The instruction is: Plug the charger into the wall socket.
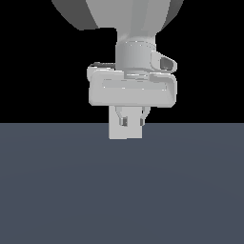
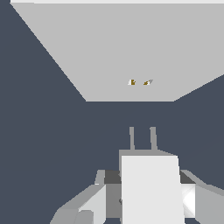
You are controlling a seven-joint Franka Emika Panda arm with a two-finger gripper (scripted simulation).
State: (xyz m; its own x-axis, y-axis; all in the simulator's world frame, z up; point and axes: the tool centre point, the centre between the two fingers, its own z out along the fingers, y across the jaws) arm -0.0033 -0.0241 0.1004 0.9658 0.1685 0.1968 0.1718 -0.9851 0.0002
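Note:
In the wrist view my gripper point(image 2: 146, 203) is shut on the charger point(image 2: 151, 192), an off-white block with two thin prongs point(image 2: 142, 138) sticking out in front. The prongs point at the wall socket point(image 2: 109, 52), a flat light-grey upright panel with two small holes point(image 2: 140, 82). The prongs roughly line up with the holes, and a stretch of floor shows between the prongs and the panel. In the exterior view the gripper point(image 1: 133, 122) hangs just above the floor in front of the socket panel point(image 1: 114, 131). There the charger blends into the panel and I cannot make it out.
A dark blue-grey floor point(image 1: 122, 190) spreads under everything. The arm's large grey links point(image 1: 119, 14) fill the top of the exterior view. The background is black.

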